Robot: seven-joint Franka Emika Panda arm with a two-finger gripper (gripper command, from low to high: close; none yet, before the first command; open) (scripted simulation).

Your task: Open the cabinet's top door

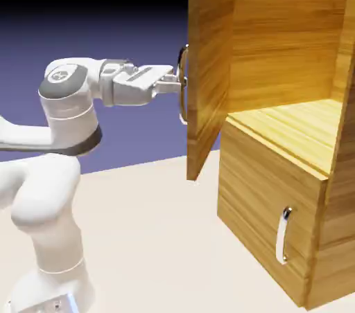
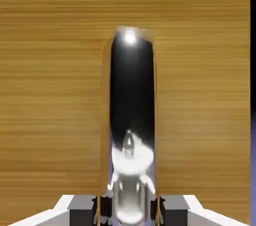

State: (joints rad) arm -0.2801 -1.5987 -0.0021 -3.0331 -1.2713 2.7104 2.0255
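Count: one cabinet, two doors, two chrome handles, one arm with one gripper.

The cabinet stands on the right of the exterior view, on a pale table. The top door is swung well out from the cabinet body, its panel seen nearly edge-on, its lower corner hanging over the table to the left of the cabinet front. Behind it the upper compartment stands exposed: wooden back wall, wooden floor, nothing inside that can be seen. The lower door lies flush with the cabinet front, its short handle upright near its right edge and untouched.

The gripper reaches level from the left and meets the top door's long handle on the door's left-facing side. In the hand view the chrome bar runs up the middle of the picture between the two grey fingertips, which sit tight against it on both sides; the jaws are clenched on this handle. Wood grain fills the rest of that view, with a thin strip of backdrop along its right edge.

Edges and room: the table to the left of and in front of the cabinet is bare, and the door's free edge is well apart from the arm's lower links. The door's bottom edge hangs above the table surface.

Writing: no brand, label or legible text on the cabinet or the arm.
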